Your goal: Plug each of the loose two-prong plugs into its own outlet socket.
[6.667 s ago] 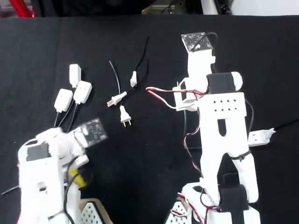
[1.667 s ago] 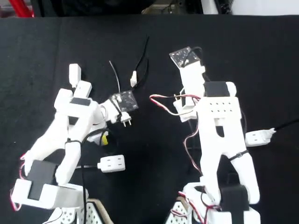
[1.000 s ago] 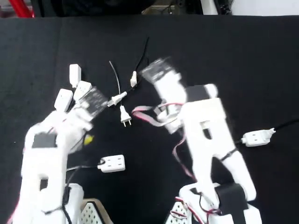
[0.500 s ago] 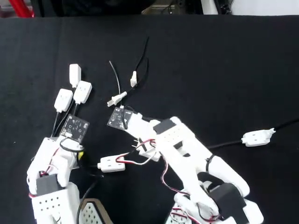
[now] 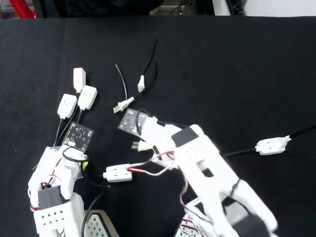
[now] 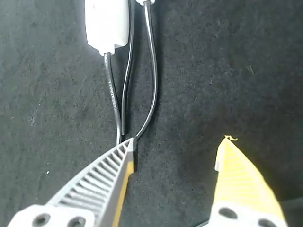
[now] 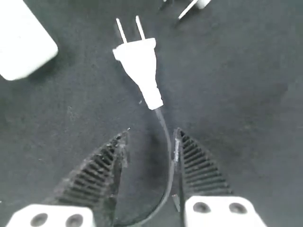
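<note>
The right pincer (image 7: pixel 150 137) stands open, its ribbed fingers (image 7: pixel 102 165) set either side of the black cord (image 7: pixel 163 130) of a white two-prong plug (image 7: pixel 137 59). They straddle the cord without pinching it, and it lies closer to one finger than the other. The plug lies flat on the black table (image 7: pixel 246 71) just ahead of the fingertips, prongs pointing away from the pincer. Farther ahead and off to one side lies a white outlet socket (image 7: pixel 23 45), apart from the prongs.

The left pincer (image 6: pixel 177 142) is also open and holds nothing, with a grey finger (image 6: pixel 94 189) and a yellow finger (image 6: pixel 241 179) spread wide over bare cloth. Black socket leads (image 6: pixel 113 99) run from the grey fingertip toward a white socket block (image 6: pixel 108 23) ahead of it.

From above, a group of three sockets (image 5: pixel 88 97) sits ahead of the left pincer. Two more loose plugs (image 5: pixel 123 104) lie beyond the right pincer, a single socket (image 5: pixel 118 173) lies beside that arm, and a far socket (image 5: pixel 270 144) lies well off on its other side.

A plug appears seated in the far socket, so only part of the task looks to be ahead. The step in hand seems to be picking up another plug, after which it must be carried to a socket and pushed in, then the same for the others
</note>
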Robot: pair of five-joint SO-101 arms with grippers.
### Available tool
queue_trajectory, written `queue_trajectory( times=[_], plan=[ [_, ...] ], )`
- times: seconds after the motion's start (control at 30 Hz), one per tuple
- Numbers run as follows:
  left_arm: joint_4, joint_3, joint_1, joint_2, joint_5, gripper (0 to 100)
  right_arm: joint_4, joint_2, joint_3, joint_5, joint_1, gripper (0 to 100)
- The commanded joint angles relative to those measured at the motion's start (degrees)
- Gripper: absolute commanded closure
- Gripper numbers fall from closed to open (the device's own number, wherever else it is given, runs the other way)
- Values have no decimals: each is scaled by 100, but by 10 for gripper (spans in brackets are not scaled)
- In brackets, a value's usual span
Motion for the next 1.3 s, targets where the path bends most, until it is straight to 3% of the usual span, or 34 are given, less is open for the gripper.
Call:
queue_trajectory(
  times=[0.0, 0.17, 0.37, 0.73, 1.27],
  plan=[
    [62, 101, -75, -53, 53, 723, 26, -901, 242, 26, -290, 854],
    [44, 101, -251, -53, 53, 723, -545, -1719, 1051, 202, -536, 851],
    [70, 101, -268, -62, 53, 723, -1626, -1393, 1569, 325, -554, 851],
    [70, 101, -259, -62, 53, 723, -2268, 1349, 163, 492, -299, 851],
    [79, 101, -171, -53, 53, 723, -2778, 2237, -286, 519, -97, 855]
  ],
)
